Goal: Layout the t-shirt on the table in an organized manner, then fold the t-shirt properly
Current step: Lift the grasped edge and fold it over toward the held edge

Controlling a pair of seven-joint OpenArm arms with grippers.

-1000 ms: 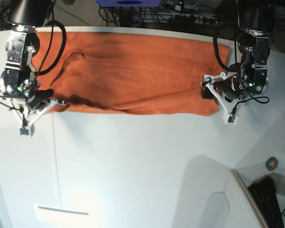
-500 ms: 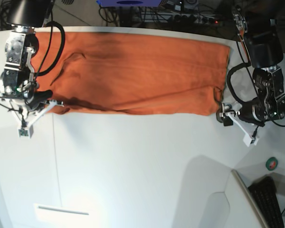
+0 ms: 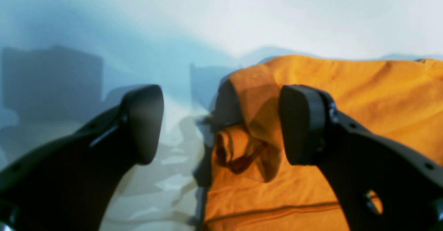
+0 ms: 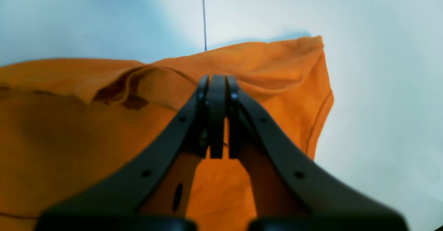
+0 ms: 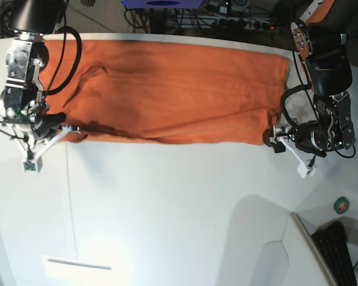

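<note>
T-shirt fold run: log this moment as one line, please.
t-shirt: folded strip on table | left gripper: open, at shirt corner, not gripping | right gripper: shut on t-shirt edge

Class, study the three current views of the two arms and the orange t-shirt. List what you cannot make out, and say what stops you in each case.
- Right wrist view: whether cloth sits between the shut jaws of the right gripper; the fingers cover that spot.
- Left wrist view: the open left gripper is blurred, and its fingers cover part of the shirt.
- Collar tag: not visible anywhere.
</note>
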